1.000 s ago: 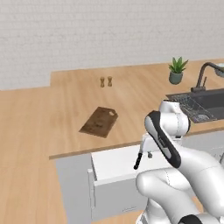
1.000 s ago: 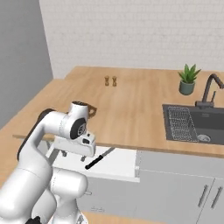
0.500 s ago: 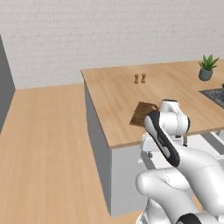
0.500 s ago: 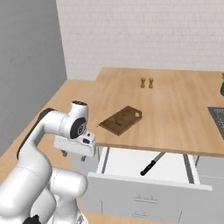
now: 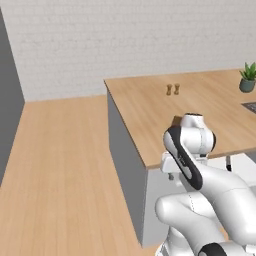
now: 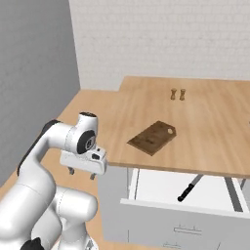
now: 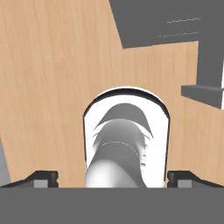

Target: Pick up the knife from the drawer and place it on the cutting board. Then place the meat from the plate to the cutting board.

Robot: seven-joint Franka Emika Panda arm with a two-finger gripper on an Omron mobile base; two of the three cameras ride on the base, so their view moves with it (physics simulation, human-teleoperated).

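Where the left base view looks along the table (image 5: 150, 107), two small shakers (image 5: 172, 90) stand near its far edge. From the right base view, the cutting board (image 6: 152, 137) lies near the table's front edge, the knife (image 6: 190, 188) in the open drawer (image 6: 161, 188) below; the released fingers (image 6: 81, 173) hang off the table's left corner. Seen from the hand view, the fingers (image 7: 43, 178) spread over the floor (image 7: 48, 78).

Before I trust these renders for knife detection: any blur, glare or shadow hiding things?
Right base view: soft, no glare; the knife lies dark in the open drawer, its blade's far end hidden by the counter. Left base view: equally soft, evenly lit. Hand view: sharp, with flat shadowless lighting.
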